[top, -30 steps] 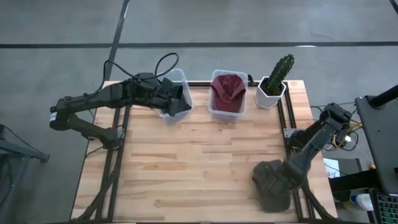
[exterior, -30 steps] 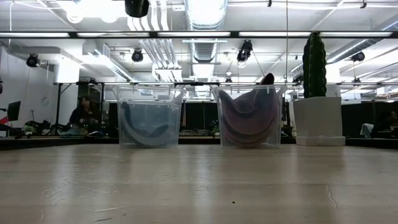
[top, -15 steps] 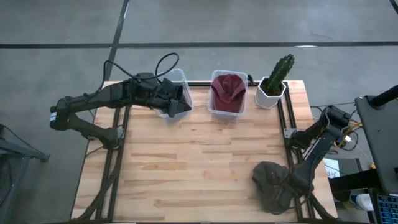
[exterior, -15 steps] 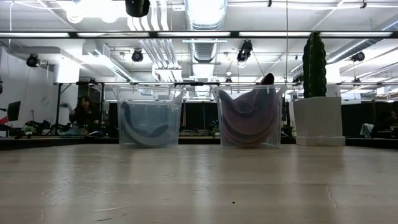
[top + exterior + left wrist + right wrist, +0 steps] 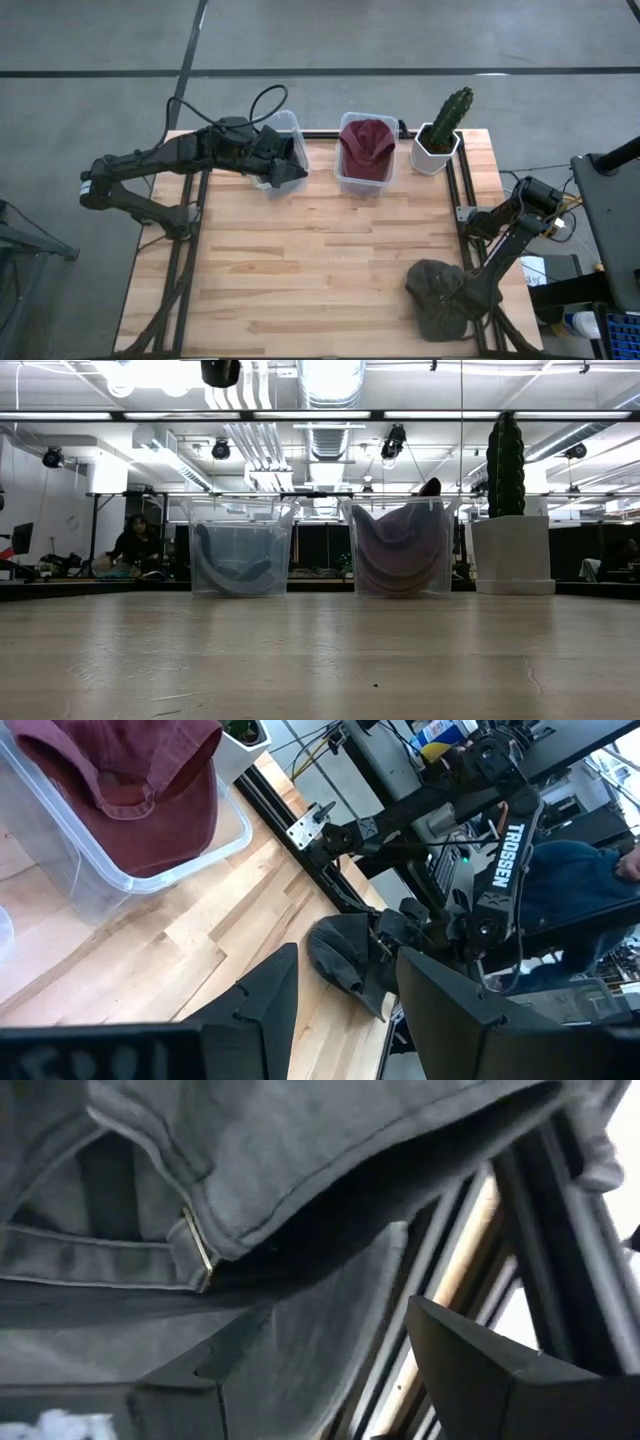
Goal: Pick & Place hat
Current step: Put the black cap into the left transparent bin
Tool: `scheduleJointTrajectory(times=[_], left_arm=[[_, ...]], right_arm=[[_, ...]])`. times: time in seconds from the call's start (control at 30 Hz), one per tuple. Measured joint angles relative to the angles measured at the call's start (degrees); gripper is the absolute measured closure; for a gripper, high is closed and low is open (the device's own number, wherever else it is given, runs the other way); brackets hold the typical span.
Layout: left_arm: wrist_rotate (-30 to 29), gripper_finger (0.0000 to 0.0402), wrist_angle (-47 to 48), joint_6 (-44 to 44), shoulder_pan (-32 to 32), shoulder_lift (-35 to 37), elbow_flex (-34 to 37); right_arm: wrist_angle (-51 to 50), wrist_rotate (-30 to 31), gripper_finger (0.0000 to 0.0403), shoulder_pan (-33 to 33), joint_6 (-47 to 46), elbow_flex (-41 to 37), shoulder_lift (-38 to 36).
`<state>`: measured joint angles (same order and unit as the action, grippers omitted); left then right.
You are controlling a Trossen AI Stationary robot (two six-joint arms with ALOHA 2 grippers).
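A dark grey hat [image 5: 432, 300] lies on the table's near right corner. My right gripper [image 5: 464, 294] is at its right side, low over the table and open. In the right wrist view its fingers stand either side of the edge of the hat's brim, near the strap buckle [image 5: 196, 1246]. My left gripper [image 5: 293, 165] hangs open over the left clear bin [image 5: 283, 125] at the far edge. A red hat [image 5: 367, 145] sits in the middle clear bin [image 5: 341, 172]. The low view shows neither gripper. My right gripper is open around the edge of the grey hat's brim, coming in low from the table's right side. I cannot tell whether either finger [image 5: 480, 1370] touches the cloth. The hat lies on the table.
A cactus in a white pot [image 5: 440, 135] stands at the far right corner beside the middle bin. The left bin [image 5: 240, 555] holds a dark curved thing. Black frame rails [image 5: 462, 205] run along the table's right edge. Bare wood [image 5: 300, 260] fills the middle and near left.
My right arm has drawn a little toward the table's right edge, and its gripper now sits at the grey hat's right side rather than over it. The hat has stayed on the table.
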<state>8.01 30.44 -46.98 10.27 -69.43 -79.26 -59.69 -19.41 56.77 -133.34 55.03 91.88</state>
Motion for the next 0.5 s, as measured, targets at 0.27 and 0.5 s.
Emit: scheduleJointTrajectory(times=[0.27,0.5], left_arm=[[-0.1,0.0239,0.0,-1.0,0.0,0.0,0.0],[-0.2,0.0239,0.0,-1.2,0.0,0.0,0.0]], right_arm=[[7.5,-0.7,0.0184,0.3,0.2,-4.1,0.0],[8.1,0.4,0.0202,0.3,0.6,-5.0,-0.6]])
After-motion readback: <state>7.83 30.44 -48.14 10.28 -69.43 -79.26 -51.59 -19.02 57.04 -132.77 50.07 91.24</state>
